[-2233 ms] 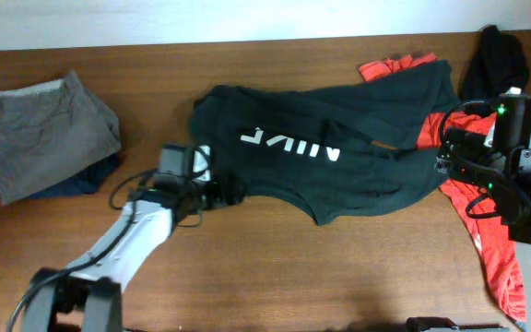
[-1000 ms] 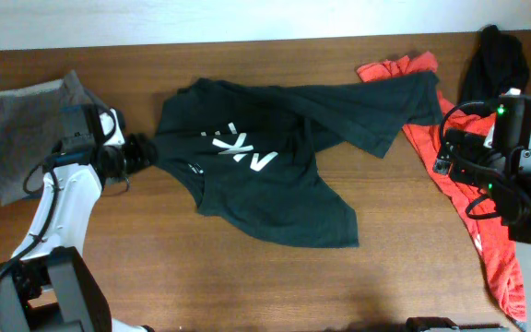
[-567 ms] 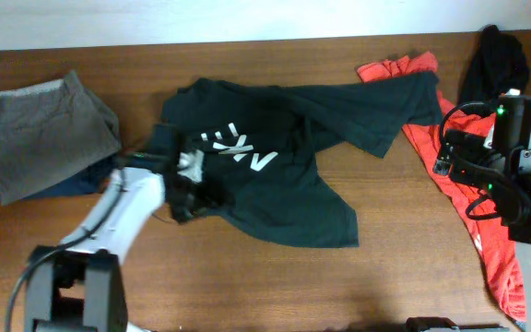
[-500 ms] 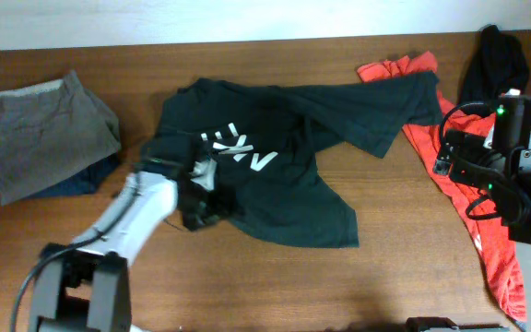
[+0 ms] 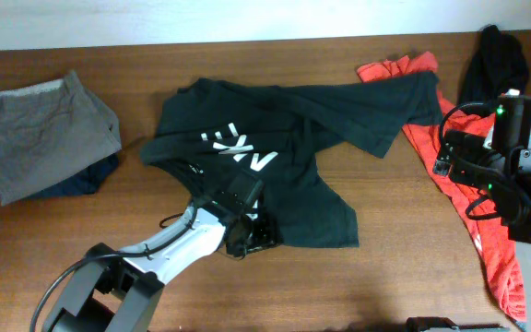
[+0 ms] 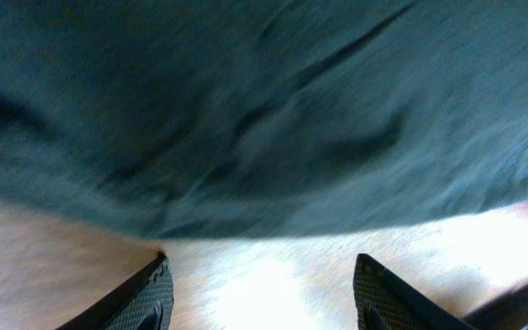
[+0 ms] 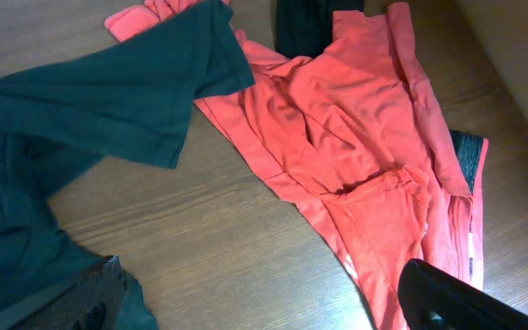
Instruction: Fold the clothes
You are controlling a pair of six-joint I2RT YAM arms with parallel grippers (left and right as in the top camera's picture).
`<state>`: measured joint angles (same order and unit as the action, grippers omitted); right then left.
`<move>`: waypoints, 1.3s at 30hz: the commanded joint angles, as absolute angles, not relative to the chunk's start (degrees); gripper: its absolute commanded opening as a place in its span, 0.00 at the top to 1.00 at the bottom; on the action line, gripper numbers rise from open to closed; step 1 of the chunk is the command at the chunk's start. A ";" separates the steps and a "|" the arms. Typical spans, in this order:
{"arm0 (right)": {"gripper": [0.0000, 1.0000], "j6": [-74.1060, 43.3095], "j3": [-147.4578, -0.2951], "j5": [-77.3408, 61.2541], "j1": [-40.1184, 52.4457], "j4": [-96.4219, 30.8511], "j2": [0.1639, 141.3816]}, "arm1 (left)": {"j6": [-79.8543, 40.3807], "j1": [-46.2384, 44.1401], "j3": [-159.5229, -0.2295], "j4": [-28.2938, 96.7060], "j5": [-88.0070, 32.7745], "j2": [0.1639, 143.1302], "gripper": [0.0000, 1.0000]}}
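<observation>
The black T-shirt (image 5: 275,157) with white block lettering lies spread over the table's middle, one sleeve reaching right over the coral-red T-shirt (image 5: 487,249). My left gripper (image 5: 250,232) sits at the black shirt's lower hem. In the left wrist view it (image 6: 264,295) is open over bare wood, the dark fabric (image 6: 264,110) just beyond the fingertips. My right gripper (image 7: 278,298) hangs open above the table between the black sleeve (image 7: 108,92) and the red shirt (image 7: 337,119), holding nothing. The smaller plain black piece (image 5: 498,55) lies at the far right corner.
A folded pile, grey-brown shorts (image 5: 44,134) on a navy garment (image 5: 72,184), rests at the left. The right arm's body and cables (image 5: 487,157) stand over the red shirt. Bare wood (image 5: 376,286) runs along the front edge.
My left arm has swung from the black shirt's left edge, across its front, to the lower hem. The shirt has stayed where it was dragged. The right arm has not moved.
</observation>
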<state>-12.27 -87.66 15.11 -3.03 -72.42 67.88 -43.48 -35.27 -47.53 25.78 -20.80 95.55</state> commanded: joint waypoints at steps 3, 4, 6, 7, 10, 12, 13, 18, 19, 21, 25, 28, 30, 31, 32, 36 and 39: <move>0.01 -12.95 -88.71 15.25 -3.51 -72.47 68.10 | -48.86 -38.04 -45.89 22.81 -11.51 95.88 0.37; 0.01 -12.95 -88.71 15.25 -3.51 -72.47 68.10 | -48.88 -38.26 -45.89 22.24 -10.76 95.90 0.37; 0.01 -12.95 -88.71 15.25 -3.51 -72.47 68.10 | -48.84 -38.37 -45.89 21.32 -10.37 95.90 0.41; 0.01 -12.95 -88.71 15.25 -3.51 -72.49 68.10 | -48.84 -38.37 -45.89 21.17 -10.04 95.90 0.44; 0.01 -12.95 -88.71 15.27 -3.51 -72.62 68.10 | -48.84 -38.26 -45.89 21.02 -7.05 95.90 0.73; 0.01 -12.95 -88.71 15.25 -3.51 -72.64 68.10 | -48.80 -37.52 -45.89 20.56 -5.89 95.90 0.87; 0.01 -12.95 -88.71 15.25 -3.51 -72.64 68.10 | -48.80 -37.06 -45.89 20.49 -5.48 95.90 0.93; 0.01 -12.95 -88.71 15.27 -3.51 -72.69 68.10 | -47.72 -33.61 -45.91 21.15 -5.10 95.74 1.00; 0.01 -12.95 -88.71 15.27 -3.51 -72.69 68.10 | -47.70 -32.93 -45.91 21.85 -5.10 95.59 1.00; 0.01 -12.95 -88.73 15.29 -3.51 -72.66 68.10 | -46.41 -31.46 -45.91 23.53 -5.10 94.59 1.00; 0.01 -12.95 -88.71 15.38 -3.51 -72.66 68.10 | -43.88 -28.97 -45.91 28.32 -4.95 90.37 1.00; 0.01 -12.95 -88.71 15.68 -3.51 -72.66 68.10 | -43.88 -27.09 -45.91 32.21 -4.58 86.15 1.00; 0.01 -12.95 -88.71 15.68 -3.51 -72.64 68.10 | -43.90 -27.18 -45.89 31.79 -6.90 84.62 1.00; 0.01 -12.95 -88.71 15.68 -3.51 -72.66 68.10 | -43.97 -27.51 -45.91 31.46 -8.23 84.33 1.00; 0.01 -12.95 -88.71 15.68 -3.51 -72.66 68.10 | -44.31 -27.92 -45.89 31.33 -9.39 84.29 1.00; 0.01 -12.95 -88.71 15.68 -3.51 -72.69 68.10 | -47.35 -30.24 -45.89 32.03 -13.21 84.40 0.79; 0.01 -12.95 -88.71 15.66 -3.51 -72.71 68.10 | -49.93 -32.36 -45.89 32.21 -12.14 84.42 0.51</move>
<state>-12.27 -87.66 15.14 -3.03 -72.66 67.99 -47.37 -30.85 -46.17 31.97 -10.96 84.75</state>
